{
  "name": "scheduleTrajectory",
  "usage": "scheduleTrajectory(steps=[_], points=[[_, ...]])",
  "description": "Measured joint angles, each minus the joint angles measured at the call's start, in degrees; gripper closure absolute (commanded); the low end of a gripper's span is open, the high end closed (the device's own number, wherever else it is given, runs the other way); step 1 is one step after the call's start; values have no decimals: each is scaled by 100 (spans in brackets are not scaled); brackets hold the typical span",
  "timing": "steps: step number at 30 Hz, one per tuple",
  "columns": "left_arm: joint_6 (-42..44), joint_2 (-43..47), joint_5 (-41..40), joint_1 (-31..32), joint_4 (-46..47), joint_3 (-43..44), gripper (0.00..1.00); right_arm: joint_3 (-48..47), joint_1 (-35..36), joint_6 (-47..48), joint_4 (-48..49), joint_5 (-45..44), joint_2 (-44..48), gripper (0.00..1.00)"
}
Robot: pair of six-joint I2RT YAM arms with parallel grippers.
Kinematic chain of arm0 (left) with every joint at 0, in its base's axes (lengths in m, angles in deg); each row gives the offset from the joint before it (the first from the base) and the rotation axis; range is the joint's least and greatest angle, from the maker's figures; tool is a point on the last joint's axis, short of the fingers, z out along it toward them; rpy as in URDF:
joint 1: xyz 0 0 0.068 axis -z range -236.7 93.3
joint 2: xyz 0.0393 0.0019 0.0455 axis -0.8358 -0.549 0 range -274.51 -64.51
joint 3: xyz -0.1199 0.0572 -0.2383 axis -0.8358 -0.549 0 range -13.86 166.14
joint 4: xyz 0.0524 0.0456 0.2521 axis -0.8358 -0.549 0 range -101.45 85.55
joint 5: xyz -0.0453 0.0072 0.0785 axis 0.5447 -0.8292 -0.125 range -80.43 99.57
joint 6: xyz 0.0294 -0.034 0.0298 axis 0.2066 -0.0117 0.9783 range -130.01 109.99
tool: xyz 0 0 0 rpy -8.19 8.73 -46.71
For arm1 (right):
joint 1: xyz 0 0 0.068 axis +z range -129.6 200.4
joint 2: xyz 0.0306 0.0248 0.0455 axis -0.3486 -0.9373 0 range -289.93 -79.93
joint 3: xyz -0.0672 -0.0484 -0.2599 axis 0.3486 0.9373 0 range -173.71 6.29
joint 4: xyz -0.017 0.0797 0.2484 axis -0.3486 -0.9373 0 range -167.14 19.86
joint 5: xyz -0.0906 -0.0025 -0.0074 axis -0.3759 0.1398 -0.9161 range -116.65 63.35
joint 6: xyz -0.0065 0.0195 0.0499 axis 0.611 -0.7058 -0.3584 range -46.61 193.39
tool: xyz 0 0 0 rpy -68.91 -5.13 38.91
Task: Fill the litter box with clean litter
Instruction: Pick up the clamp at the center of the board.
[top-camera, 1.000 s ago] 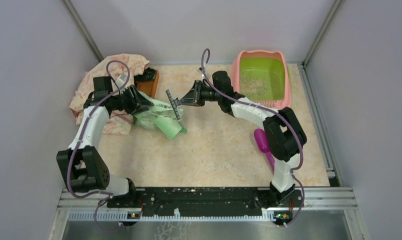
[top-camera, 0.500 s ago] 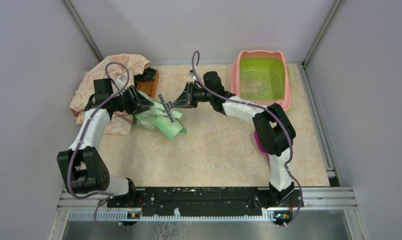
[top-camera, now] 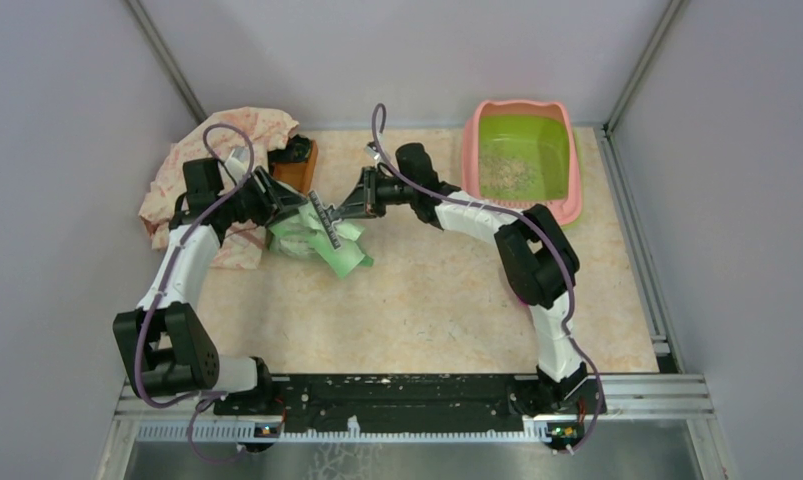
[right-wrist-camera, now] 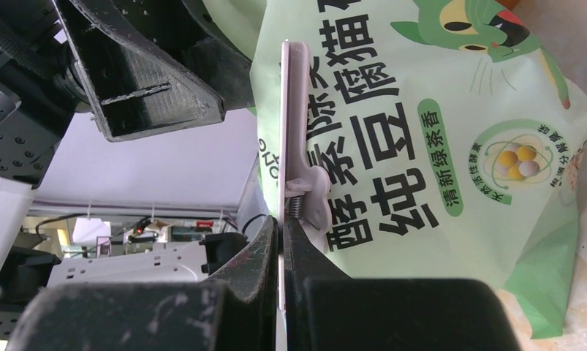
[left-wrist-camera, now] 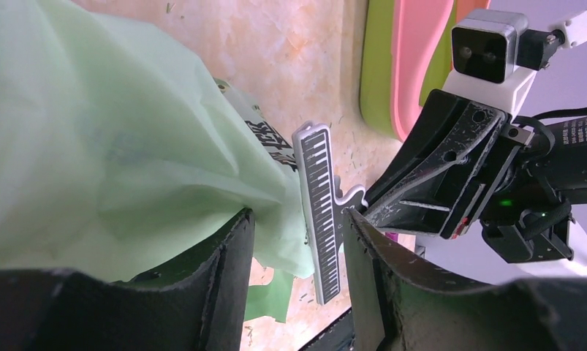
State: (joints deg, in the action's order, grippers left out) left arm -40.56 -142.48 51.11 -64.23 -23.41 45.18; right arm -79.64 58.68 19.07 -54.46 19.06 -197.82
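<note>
Right wrist view shows right jaws clamped on the clip (right-wrist-camera: 294,131); left wrist, left jaws open near the bag (left-wrist-camera: 93,146).

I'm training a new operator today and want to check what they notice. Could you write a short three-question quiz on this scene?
1. True or false: the litter box has some clean litter in it.
2. Multiple choice: what is the right gripper pinching? A) a purple scoop B) a bag clip C) a cloth
3. Fill in the blank: the left gripper is open near the light green ____.

Key: 1 true; 2 B; 3 bag.
</note>
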Motion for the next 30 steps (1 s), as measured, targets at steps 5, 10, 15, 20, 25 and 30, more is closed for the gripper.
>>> scheduleTrajectory(steps=[5,10,15,20,25,30], points=[[-76,0,26,-2,63,4,46,-42,15,-37,20,31,-7,100],[-52,0,66,-9,-203,208,46,-44,20,-61,46,70,-66,100],[37,44,195,-13,-492,562,46,-46,24,-96,85,103,-125,100],[39,195,291,-13,-597,632,46,-76,35,-131,151,140,-201,100],[-26,201,275,-13,-310,540,46,-79,35,-195,258,186,-243,100],[-166,63,232,-13,387,232,46,-146,35,-286,319,232,-308,100]])
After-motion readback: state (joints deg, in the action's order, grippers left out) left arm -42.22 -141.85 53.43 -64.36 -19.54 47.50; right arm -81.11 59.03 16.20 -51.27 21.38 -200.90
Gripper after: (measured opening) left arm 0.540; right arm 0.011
